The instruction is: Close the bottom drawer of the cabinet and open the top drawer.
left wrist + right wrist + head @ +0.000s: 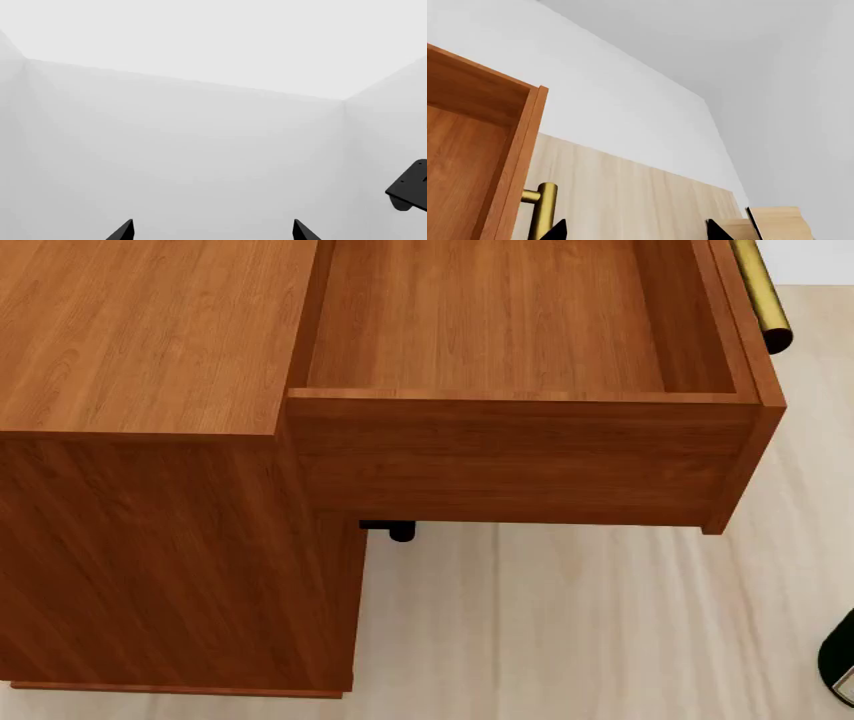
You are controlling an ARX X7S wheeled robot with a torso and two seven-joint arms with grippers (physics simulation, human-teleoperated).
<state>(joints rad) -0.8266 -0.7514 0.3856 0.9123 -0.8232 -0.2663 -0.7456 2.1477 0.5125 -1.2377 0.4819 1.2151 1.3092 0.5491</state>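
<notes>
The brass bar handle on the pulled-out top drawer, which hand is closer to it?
Right. The right hand has the brass bar handle just beside one fingertip. The left hand faces only blank white walls, with no handle in its view.

- Even, soft, bright light in all three views; no glare or hot spots anywhere.
- Renders are sharp to the edges, with no blur or lens bending.
- The top drawer [534, 460] casts only a faint shadow on the floor [574, 620] beneath it.
- The cabinet [147, 570] side is darker than its top face.
- White walls [200, 150] shade gently at corners.
</notes>
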